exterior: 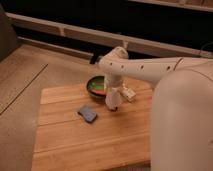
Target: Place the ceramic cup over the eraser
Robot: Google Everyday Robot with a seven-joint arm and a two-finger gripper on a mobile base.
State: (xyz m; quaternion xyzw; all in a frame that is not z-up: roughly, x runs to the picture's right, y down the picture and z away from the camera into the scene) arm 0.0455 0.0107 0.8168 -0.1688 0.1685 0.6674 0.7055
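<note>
white ceramic cup (113, 96) sits in the gripper (113, 101), jaws closed on it, low over the wooden table (75, 140) just in front of the green bowl (96, 85). dark bit at the cup's base (112, 107) looks like the eraser, mostly hidden, so can't tell if the cup is fully down over it or just above. small whitish-tan block (128, 93) just right of the cup, blue pad (87, 113) off to its left, apart. judgement: task nearly done. left: seat the cup, release, pull the arm clear.
</note>
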